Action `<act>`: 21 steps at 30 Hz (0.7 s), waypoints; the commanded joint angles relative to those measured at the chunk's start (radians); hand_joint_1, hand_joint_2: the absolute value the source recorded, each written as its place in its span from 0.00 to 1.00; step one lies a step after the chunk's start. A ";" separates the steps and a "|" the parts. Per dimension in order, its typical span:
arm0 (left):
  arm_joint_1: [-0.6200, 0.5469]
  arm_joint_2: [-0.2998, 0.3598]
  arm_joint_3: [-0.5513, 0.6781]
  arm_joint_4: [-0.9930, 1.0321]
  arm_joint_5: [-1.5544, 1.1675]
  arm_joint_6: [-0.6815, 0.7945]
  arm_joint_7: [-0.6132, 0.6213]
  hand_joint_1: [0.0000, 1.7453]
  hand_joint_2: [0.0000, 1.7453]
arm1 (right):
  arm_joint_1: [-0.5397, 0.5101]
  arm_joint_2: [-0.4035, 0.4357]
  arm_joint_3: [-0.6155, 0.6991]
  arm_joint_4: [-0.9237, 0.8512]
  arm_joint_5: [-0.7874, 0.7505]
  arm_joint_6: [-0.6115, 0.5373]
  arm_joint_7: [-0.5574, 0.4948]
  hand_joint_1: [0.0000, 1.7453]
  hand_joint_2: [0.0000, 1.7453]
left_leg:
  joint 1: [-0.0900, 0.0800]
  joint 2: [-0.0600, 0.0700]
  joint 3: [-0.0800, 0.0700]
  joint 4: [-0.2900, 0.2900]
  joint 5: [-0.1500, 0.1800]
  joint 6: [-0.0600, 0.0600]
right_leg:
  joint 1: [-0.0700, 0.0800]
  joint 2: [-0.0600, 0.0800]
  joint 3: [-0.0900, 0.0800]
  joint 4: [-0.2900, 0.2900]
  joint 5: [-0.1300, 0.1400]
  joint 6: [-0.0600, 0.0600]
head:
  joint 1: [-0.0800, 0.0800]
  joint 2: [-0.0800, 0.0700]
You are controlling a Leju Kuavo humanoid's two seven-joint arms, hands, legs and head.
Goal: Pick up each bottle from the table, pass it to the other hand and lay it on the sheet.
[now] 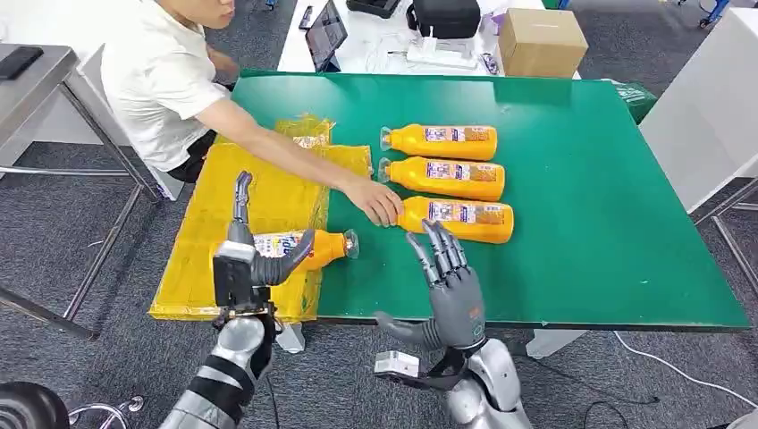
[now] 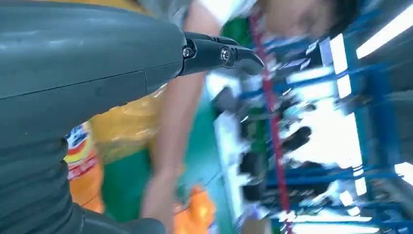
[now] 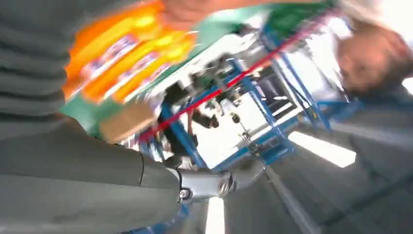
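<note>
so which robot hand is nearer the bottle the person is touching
Right. The right hand hovers open just in front of that bottle, fingers reaching toward its neck end. The left hand is off at the yellow sheet, open above another bottle.

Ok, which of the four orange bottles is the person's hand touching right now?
The nearest of the three on the green table, the bottle just ahead of the right hand; the person's hand covers its cap end.
</note>
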 commanded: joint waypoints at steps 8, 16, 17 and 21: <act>0.114 -0.025 -0.222 0.035 -0.065 0.101 0.030 0.00 1.00 | -0.255 -0.172 -0.317 0.508 0.321 -0.003 0.247 0.00 1.00 | -0.003 0.001 0.002 0.000 -0.001 0.002 | -0.002 0.001 0.002 -0.002 0.001 -0.001 | 0.000 0.000; 0.102 -0.002 -0.286 -0.014 -0.064 0.078 0.067 0.00 1.00 | -0.401 -0.177 -0.238 0.764 0.343 -0.003 0.348 0.00 1.00 | -0.001 0.007 0.010 -0.001 -0.003 0.004 | 0.001 0.004 0.008 -0.004 0.000 -0.006 | 0.000 0.000; 0.100 -0.001 -0.288 -0.017 -0.066 0.079 0.068 0.00 1.00 | -0.432 -0.178 -0.218 0.847 0.340 0.005 0.376 0.00 1.00 | -0.001 0.004 0.003 0.000 -0.001 0.002 | 0.000 0.002 0.001 -0.002 0.001 -0.001 | 0.000 0.000; 0.099 0.001 -0.293 -0.022 -0.064 0.073 0.074 0.00 1.00 | -0.474 -0.193 -0.174 0.930 0.325 0.048 0.402 0.00 1.00 | -0.001 0.006 0.004 0.000 -0.001 0.003 | 0.000 0.004 0.003 -0.002 0.001 -0.002 | -0.001 0.000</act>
